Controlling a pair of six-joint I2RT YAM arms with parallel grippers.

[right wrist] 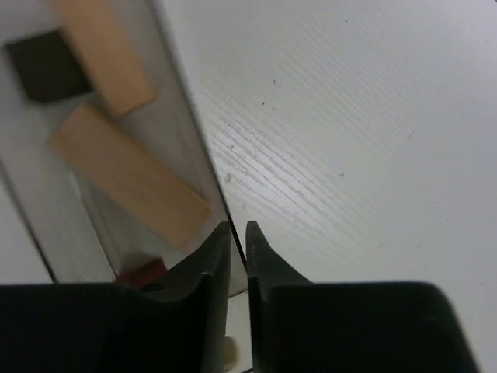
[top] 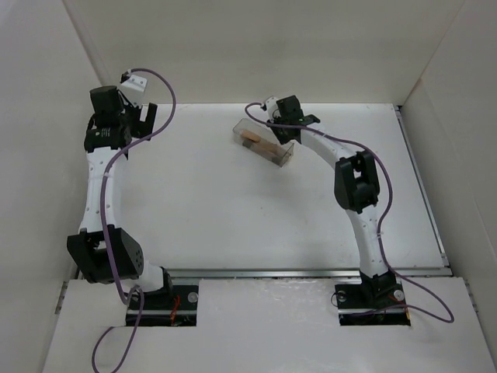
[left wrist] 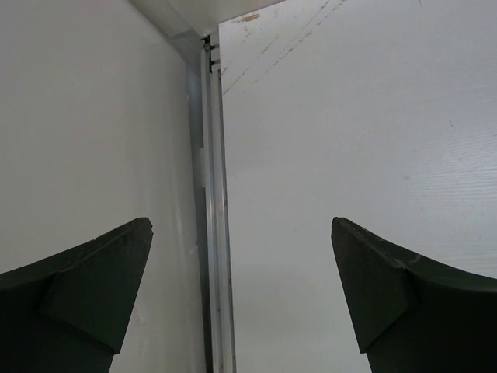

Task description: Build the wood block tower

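A clear plastic box (top: 264, 144) lies at the back middle of the table with the wooden pieces inside. In the right wrist view I see two tan bars (right wrist: 128, 175) (right wrist: 105, 50), a dark brown cube (right wrist: 48, 66) and a reddish cube (right wrist: 144, 272) through the box. My right gripper (right wrist: 238, 231) is shut on the box's thin clear wall (right wrist: 190, 148), one finger inside and one outside; it also shows in the top view (top: 286, 130). My left gripper (left wrist: 241, 233) is open and empty at the far left (top: 140, 118), well apart from the box.
White walls enclose the table on the left, back and right. A metal rail (left wrist: 211, 194) runs along the foot of the left wall, straight below my left gripper. Another rail (top: 419, 179) runs along the right edge.
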